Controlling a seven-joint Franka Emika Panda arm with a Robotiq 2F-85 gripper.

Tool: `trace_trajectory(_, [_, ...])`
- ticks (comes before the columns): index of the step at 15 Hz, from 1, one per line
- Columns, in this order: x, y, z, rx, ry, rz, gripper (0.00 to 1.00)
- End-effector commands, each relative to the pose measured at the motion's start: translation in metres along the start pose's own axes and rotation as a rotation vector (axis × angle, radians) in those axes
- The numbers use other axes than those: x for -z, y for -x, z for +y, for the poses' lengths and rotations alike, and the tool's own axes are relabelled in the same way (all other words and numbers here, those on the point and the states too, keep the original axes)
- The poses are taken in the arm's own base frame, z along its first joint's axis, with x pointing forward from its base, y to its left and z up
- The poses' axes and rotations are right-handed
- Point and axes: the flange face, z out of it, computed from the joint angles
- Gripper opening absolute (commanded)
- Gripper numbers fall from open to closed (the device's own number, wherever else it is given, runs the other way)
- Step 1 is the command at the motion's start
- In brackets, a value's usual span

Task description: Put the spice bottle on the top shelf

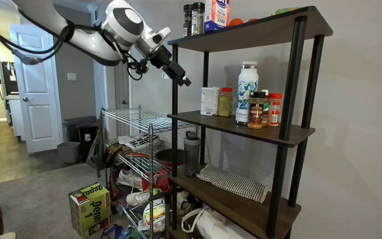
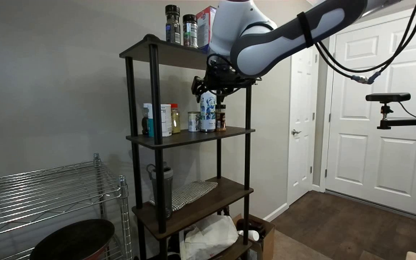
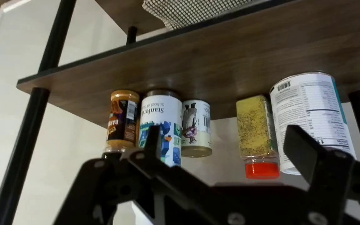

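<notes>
Short, flat-sided, yellow-filled spice bottle with a red cap [image 3: 255, 131]: most likely the one meant; it stands upright on the dark brown wooden shelf [image 3: 205, 68], second board down, though the wrist view shows everything inverted.
Handling: probably light, stiff and hard to break; the smooth, plastic-looking wall may slip if barely held, and the load inside may shift on a tilt.
Hold: the flat sides at mid-body, clear of the cap, which might twist or pop under pressure.
Speckled yellow seasoning [image 3: 250, 123]: fills the bottle nearly to its neck, where the wall shows clear.
Black two-fingered gripper [image 3: 225, 137]: spread wide, pinching nothing, and apart from the bottle.
White cylindrical canister with a printed label [image 3: 311, 118]: just beside the bottle, contact unclear; contents hidden; a careless approach could nudge it.
Small pale can with a picture label [image 3: 196, 125]: on the bottle's other side, across a gap; contents hidden.
Tall white bottle with a blue pattern [image 1: 246, 89]: lidded; contents hidden.
Clear round jar with a black cap and dark label [image 1: 256, 109]: orange-brown seasoning inside.
Dark brown wooden top shelf [image 1: 260, 35]: the goal; it bears two clear, black-capped jars [image 1: 197, 19] of darkish seasoning and a white, pink and blue carton [image 1: 217, 15] marked sugar.
</notes>
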Motion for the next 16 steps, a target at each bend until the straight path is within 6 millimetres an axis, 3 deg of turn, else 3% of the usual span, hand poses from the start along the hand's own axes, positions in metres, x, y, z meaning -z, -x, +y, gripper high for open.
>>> trace_trajectory(1, [-0.024,-0.027,-0.009,0.1,-0.01,0.083,1.0])
trace_trajectory(7, [-0.06,-0.061,-0.018,0.151,0.014,0.185,1.0])
trace_trajectory(16, [-0.123,-0.073,-0.041,0.145,0.016,0.171,1.0])
